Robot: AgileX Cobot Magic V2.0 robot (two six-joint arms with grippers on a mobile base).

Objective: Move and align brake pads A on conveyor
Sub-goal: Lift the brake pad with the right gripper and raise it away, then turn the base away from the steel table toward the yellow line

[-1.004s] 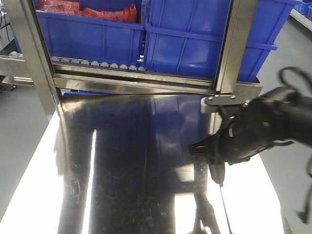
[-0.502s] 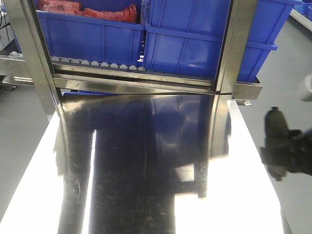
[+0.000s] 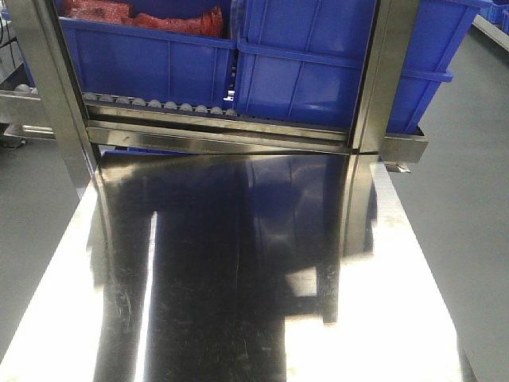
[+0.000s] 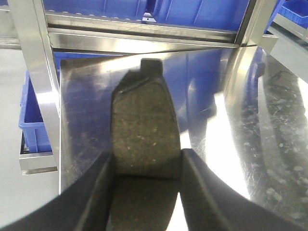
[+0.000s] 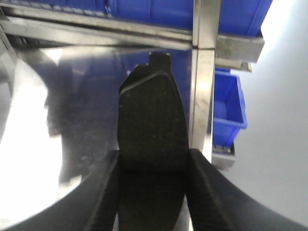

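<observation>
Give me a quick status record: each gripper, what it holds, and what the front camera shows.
left gripper: shut on left pad, fingers on its two long sides
right gripper: shut on right pad, same grip
surface beyond both pads: shiny steel table
front camera: steel table and blue bins on the rack behind; neither arm in frame
conveyor: roller track under the blue bins

The front camera looks down along the steel table [image 3: 238, 278] toward the blue bins [image 3: 302, 72]. Each wrist camera sits low and close, facing the same table and bins.
</observation>
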